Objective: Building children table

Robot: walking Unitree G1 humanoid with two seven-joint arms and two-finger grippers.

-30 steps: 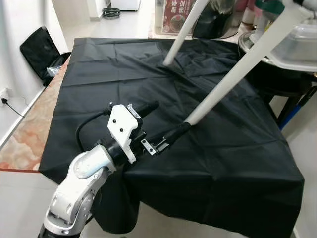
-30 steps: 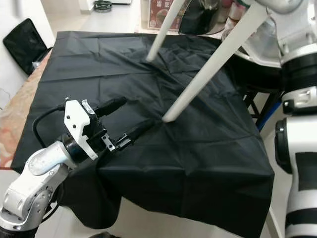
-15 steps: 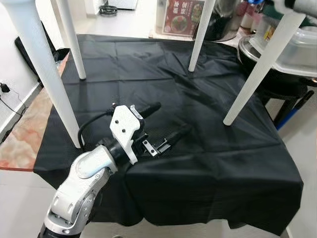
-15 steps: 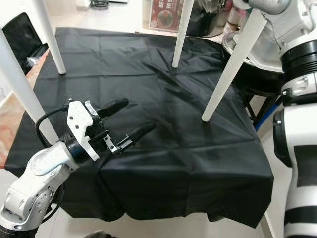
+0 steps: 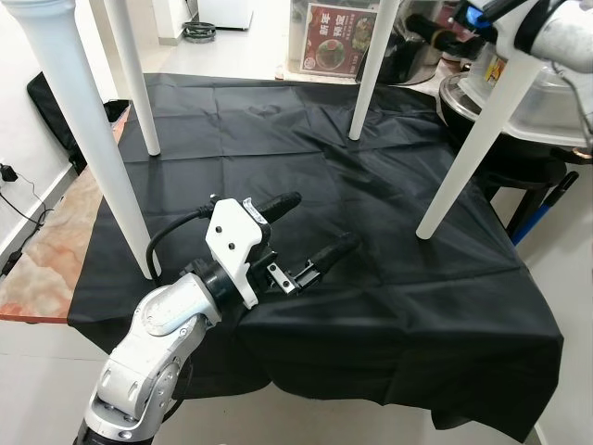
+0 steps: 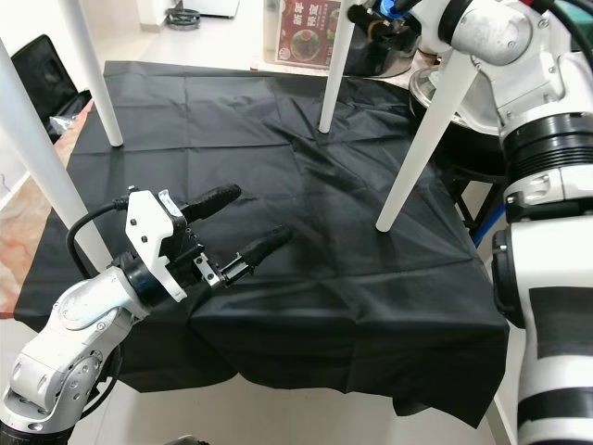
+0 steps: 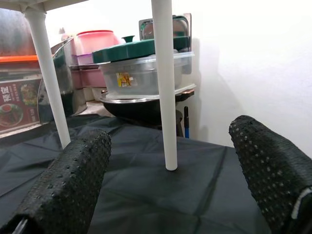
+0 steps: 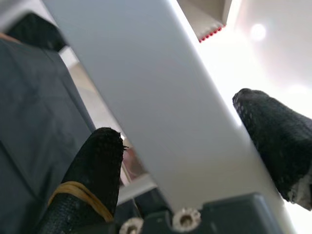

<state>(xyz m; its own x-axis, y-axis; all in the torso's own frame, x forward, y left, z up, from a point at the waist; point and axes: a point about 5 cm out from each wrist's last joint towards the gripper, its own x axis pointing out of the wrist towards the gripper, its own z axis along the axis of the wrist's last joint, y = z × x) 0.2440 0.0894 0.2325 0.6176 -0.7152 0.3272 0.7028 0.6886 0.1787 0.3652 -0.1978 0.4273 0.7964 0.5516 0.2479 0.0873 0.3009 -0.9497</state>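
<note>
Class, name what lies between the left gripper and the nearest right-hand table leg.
Only bare black cloth lies between the left gripper and that table leg, seen in the left eye view.

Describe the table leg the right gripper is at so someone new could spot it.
Start at the black cloth on the work table. Four white legs stand on it; take the leg near the cloth's right edge, beside the stacked pots. It slants, and the right gripper is at its top.
</note>
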